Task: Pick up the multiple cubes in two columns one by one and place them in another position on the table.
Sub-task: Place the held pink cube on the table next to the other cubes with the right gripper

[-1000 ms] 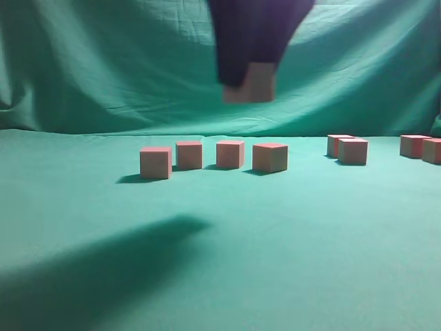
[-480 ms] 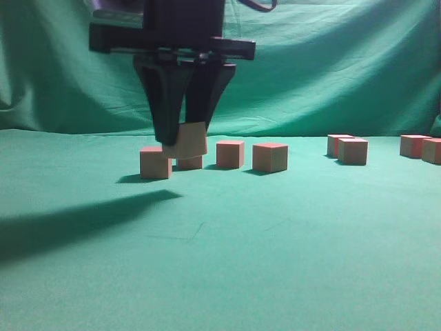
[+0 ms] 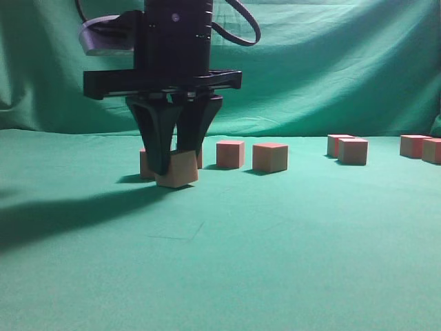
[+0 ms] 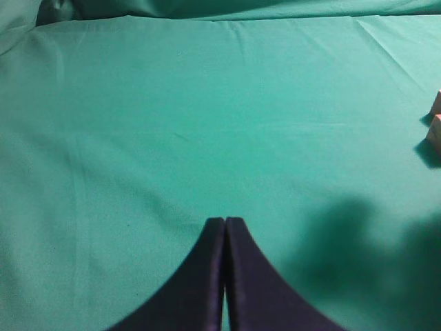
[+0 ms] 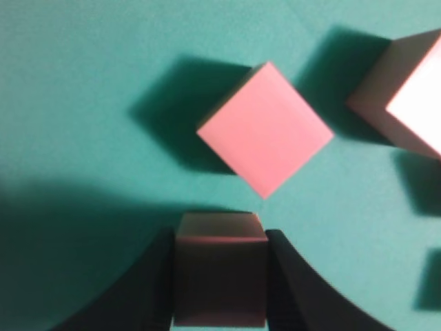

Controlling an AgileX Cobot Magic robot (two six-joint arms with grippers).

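The big green table fills the scene. One black right gripper hangs over its left part. One left gripper sits low over bare cloth, its two fingers pressed together with nothing between them. Nine cubes show in all. Four sit in a row far left, two partly hidden behind the gripper. Four more sit far right in two pairs. The last cube is squeezed between the right gripper's half-open fingers, its bottom at the cloth, just in front of the row.
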